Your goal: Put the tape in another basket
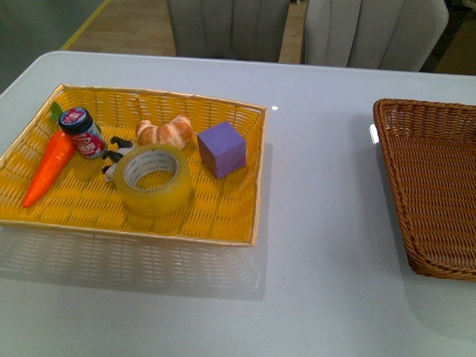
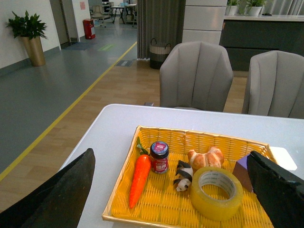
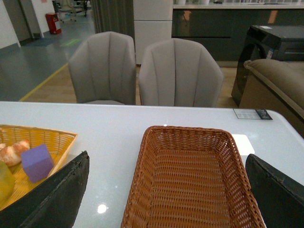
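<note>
The tape, a wide yellowish translucent roll, lies flat in the yellow tray on the left of the table. It touches a small panda figure and sits just left of the purple cube. The brown wicker basket stands apart at the table's right edge and holds nothing that I can see. Neither arm shows in the front view. My left gripper hangs open above the tray, with the tape between its fingers' line of sight. My right gripper is open above the brown basket.
Also in the tray are a carrot, a small jar and a croissant. A bare strip of white table separates the two baskets. Two grey chairs stand at the far side.
</note>
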Robot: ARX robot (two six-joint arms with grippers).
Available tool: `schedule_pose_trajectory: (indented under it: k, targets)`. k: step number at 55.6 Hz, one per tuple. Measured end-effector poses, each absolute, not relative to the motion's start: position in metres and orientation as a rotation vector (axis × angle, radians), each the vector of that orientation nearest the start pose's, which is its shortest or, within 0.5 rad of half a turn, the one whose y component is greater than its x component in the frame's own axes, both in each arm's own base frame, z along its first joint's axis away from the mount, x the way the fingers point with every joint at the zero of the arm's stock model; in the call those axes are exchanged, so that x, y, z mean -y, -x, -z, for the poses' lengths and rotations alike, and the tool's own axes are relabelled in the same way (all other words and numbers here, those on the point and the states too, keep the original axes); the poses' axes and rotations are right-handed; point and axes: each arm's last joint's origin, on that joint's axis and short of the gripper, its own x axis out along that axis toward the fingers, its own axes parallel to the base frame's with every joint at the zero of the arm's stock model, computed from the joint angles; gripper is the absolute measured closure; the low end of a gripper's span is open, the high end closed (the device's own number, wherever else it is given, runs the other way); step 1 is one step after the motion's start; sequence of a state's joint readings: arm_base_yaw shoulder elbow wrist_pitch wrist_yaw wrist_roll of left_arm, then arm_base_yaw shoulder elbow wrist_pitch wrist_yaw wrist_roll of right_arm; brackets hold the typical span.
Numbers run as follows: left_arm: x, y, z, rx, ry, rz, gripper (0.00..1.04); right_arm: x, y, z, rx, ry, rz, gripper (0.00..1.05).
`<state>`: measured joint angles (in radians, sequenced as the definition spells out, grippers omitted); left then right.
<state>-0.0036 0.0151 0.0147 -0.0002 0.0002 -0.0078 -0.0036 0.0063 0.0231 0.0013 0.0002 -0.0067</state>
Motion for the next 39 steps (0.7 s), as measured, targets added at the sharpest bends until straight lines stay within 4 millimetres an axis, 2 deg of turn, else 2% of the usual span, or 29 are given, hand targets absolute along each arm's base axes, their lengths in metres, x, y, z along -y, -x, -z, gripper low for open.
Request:
schedule_pose_trajectory:
  k: [39]
  targets:
    - [0.0004, -0.0978, -0.1673, -0.001, 0.008, 0.004, 0.09, 0.0004, -0.0966, -0.171, 0.018, 0.007, 0.004, 0.09]
